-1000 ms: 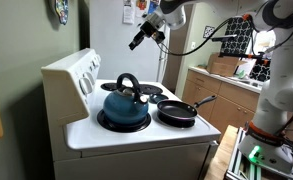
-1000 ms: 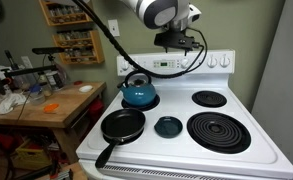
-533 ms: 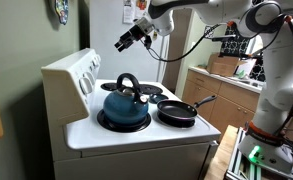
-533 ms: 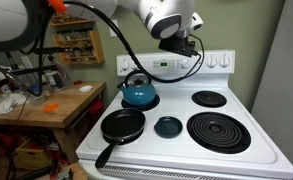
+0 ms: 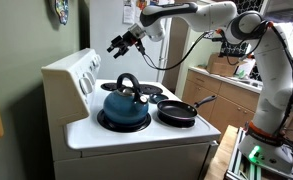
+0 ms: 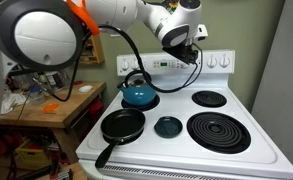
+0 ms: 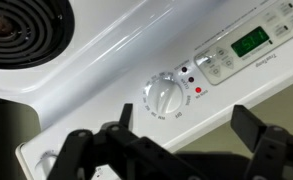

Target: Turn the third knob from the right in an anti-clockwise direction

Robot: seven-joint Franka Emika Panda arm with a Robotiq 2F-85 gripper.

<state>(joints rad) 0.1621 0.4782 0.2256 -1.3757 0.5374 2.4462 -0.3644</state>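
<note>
The white stove's back panel (image 6: 201,63) carries round white knobs and a green digital display (image 7: 249,41). In the wrist view one white knob (image 7: 162,97) sits beside three red-dotted indicators, just left of the display. My gripper (image 7: 186,116) is open, with its two black fingers apart and the knob a little beyond them, not touched. In both exterior views the gripper (image 5: 117,46) (image 6: 183,42) hovers in the air in front of the panel, holding nothing. Which knob in the row this is, I cannot tell.
A blue kettle (image 5: 124,106) (image 6: 139,96) stands on a back burner. A black frying pan (image 5: 178,111) (image 6: 121,126) sits on a front burner. A large bare coil burner (image 6: 218,131) lies at the front. A cluttered wooden counter (image 5: 229,78) stands beside the stove.
The arm has swung toward the stove's back panel, and the gripper is now closer to the knobs. The gripper stays open. Kettle and pan have not moved.
</note>
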